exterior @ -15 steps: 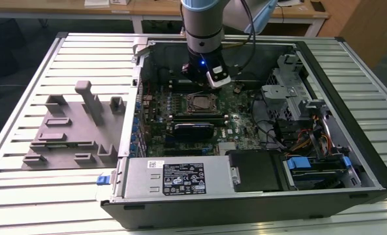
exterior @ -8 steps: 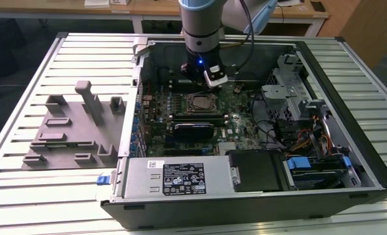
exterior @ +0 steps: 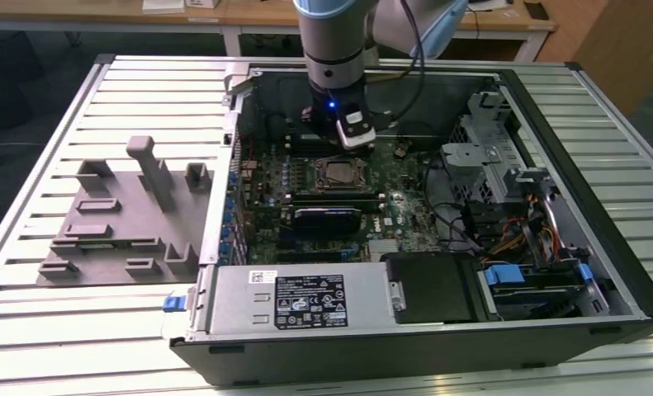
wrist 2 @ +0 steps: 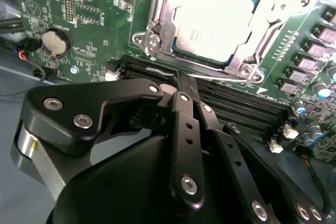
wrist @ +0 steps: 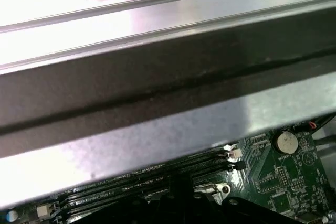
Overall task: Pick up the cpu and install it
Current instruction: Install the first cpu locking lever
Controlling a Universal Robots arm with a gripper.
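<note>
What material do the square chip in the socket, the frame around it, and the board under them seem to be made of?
The square silvery-grey cpu looks like brushed metal: a pale, matt top with soft glare. The shiny socket frame seems to be bare steel, with bright reflections and screws. The green motherboard looks like lacquered circuit-board laminate, glossy green with fine traces and soldered parts.

My arm is a silvery-grey tube with a pale blue ring at the joint; below it comes a black collar carrying a small blue light, then a white and grey block at the wrist, with a black cable looping off beside it. My gripper is matt black metal in the second wrist view; flat linkage bars overlap one another, pinned by round silver screw heads, and a brushed silver ring sits at the base of the body.
</note>
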